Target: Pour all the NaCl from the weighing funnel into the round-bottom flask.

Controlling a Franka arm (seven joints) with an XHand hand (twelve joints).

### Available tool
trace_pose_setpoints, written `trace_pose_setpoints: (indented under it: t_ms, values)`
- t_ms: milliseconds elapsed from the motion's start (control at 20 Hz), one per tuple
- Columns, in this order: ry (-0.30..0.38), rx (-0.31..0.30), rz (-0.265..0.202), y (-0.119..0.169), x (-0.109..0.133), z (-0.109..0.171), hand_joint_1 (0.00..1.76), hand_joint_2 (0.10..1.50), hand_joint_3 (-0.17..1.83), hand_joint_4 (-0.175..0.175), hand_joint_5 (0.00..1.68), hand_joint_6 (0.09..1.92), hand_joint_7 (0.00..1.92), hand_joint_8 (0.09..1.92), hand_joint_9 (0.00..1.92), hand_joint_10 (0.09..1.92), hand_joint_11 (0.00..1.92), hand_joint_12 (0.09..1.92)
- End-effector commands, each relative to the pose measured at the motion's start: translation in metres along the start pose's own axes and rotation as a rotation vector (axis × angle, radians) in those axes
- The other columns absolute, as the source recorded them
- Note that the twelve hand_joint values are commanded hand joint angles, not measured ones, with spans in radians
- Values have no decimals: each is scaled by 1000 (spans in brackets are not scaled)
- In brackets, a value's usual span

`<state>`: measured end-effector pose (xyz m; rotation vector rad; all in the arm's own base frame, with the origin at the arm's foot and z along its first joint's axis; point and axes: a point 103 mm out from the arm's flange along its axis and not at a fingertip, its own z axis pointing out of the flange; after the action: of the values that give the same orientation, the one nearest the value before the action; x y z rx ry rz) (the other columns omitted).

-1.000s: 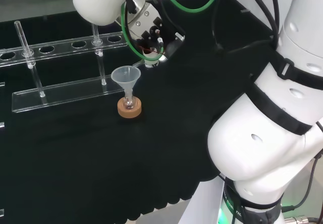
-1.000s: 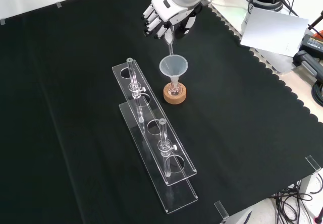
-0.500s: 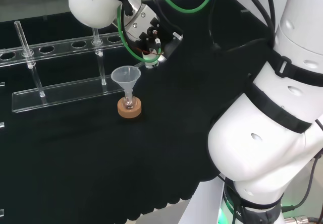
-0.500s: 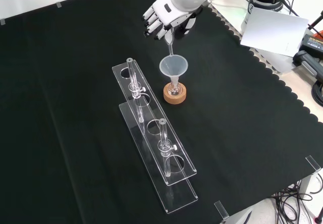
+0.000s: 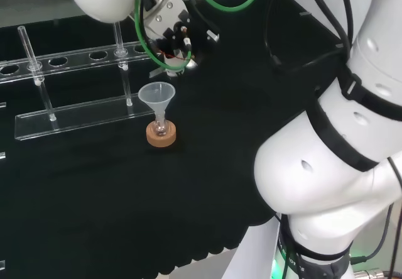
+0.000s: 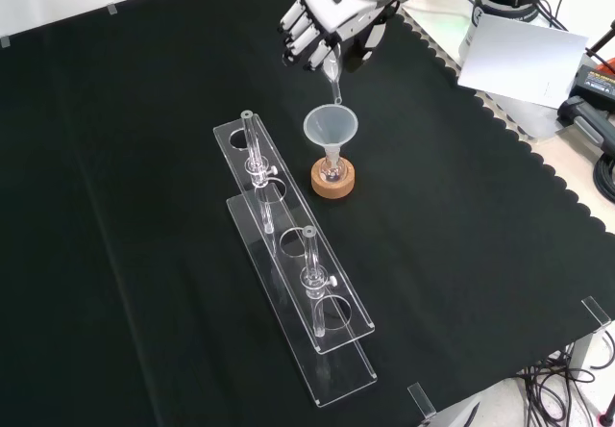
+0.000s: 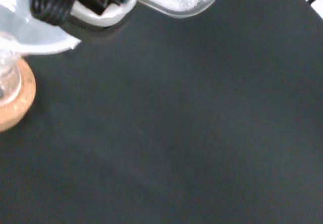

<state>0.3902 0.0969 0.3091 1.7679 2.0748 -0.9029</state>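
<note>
The hand [image 6: 332,15], fingers curled, pinches the weighing funnel [image 6: 333,76] above the plastic funnel [image 6: 331,125]; the clear rack [image 6: 288,273] stands beside.

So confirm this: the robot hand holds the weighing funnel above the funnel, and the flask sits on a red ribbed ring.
Not quite. The flask sits on a cork ring, not a red ribbed one, as the front view shows. The rest stands: the robot hand holds the weighing funnel above the funnel.

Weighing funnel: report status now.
Hand shut on weighing funnel, spout down above plastic funnel. Salt visible inside. Flask on cork ring. Nothing in the way.
</note>
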Motion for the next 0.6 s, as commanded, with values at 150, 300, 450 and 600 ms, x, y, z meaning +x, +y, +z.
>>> trace_pose_setpoints:
  t_ms: [150, 300, 450, 600]
  values:
    - [-107, 108, 24, 13, 12, 25, 1119, 713, 539, 175, 1281, 609, 548, 658, 924, 354, 814, 1044]
    - [-115, 116, 28, 14, 13, 25, 1119, 713, 538, 175, 1281, 609, 546, 658, 923, 353, 814, 1044]
    - [-88, 109, 29, 12, 9, 31, 1119, 713, 538, 175, 1282, 608, 543, 657, 923, 352, 814, 1043]
    - [-78, 95, 11, 14, 13, 27, 1119, 713, 538, 175, 1282, 608, 541, 656, 923, 351, 814, 1042]
